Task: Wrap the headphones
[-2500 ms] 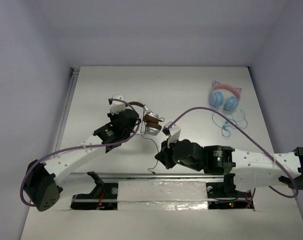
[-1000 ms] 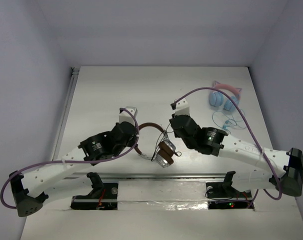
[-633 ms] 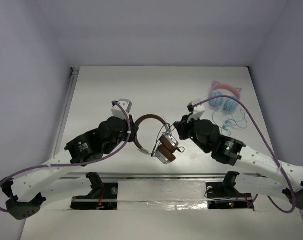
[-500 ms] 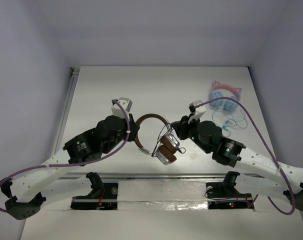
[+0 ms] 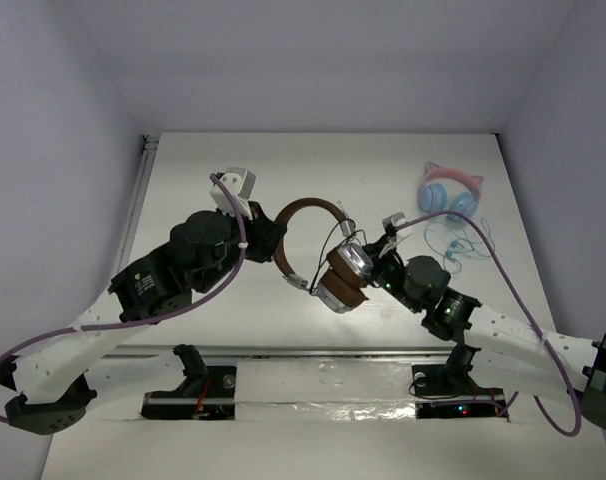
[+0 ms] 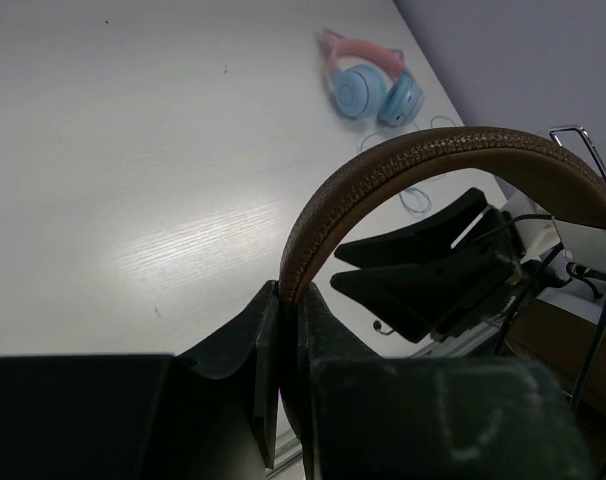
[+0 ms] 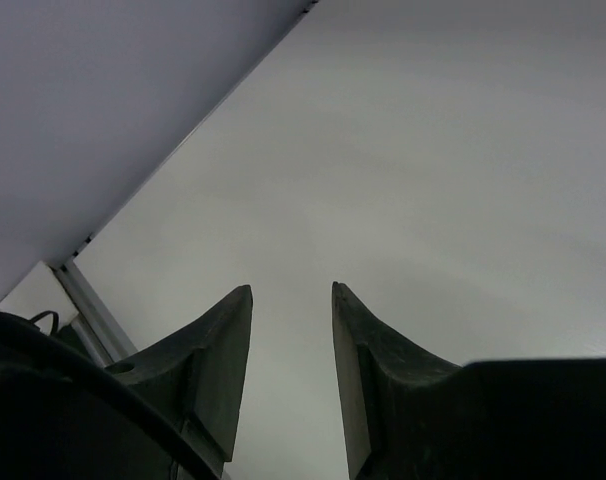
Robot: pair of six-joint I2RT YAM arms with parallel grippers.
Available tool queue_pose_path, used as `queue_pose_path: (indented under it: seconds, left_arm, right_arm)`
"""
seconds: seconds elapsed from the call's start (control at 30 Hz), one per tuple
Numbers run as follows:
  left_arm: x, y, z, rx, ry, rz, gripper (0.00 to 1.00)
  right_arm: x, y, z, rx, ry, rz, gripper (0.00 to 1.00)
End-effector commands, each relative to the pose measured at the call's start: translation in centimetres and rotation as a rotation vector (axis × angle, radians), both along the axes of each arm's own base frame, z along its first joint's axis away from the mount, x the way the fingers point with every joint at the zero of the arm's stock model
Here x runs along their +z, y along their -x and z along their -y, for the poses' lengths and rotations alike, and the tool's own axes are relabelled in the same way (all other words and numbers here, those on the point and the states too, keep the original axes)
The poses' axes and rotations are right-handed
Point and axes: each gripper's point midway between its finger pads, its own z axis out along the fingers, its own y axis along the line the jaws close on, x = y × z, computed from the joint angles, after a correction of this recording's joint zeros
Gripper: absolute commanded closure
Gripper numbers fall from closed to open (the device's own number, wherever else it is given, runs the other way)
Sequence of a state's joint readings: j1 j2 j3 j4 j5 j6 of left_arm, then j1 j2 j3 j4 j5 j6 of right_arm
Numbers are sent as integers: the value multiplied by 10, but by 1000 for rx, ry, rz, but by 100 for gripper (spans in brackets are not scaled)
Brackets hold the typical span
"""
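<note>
Your left tool pinching brown headband of headphones, middle of frame. Your right tool spread apart, just right of silver ear cups. Thin black cable loops beside cups. Pink-blue headphones on worktop, upper right.

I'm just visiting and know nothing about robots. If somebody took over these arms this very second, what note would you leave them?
Left gripper: fingers shut on the brown headband of the headphones, holding them up.
Right gripper: open and empty, close beside them.
Cable: thin black loops hanging loose, not neatly wound.
Done: the pick-up. Left: wind the cable, then set the headphones down.
The pink-and-blue headphones lie at the far right; leave them.
</note>
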State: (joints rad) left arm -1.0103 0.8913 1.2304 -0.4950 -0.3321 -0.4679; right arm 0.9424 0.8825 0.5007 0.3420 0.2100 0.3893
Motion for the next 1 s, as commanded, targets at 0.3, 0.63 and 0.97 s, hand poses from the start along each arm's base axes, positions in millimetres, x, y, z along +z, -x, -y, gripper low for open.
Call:
queue_pose_path:
  seconds: [0.3,0.63,0.97]
  left_arm:
    - [87,-10,2,37,222,122,100]
    - [92,-24,5,83,226,131,100]
    - [91,-39,5,120,236,147,100]
  right_arm:
    - [5,2,-15,45,-187,13,58]
    - [-9,7,-15,57,-210,-40,55]
    - [-24,16,5,12,-237,-110,57]
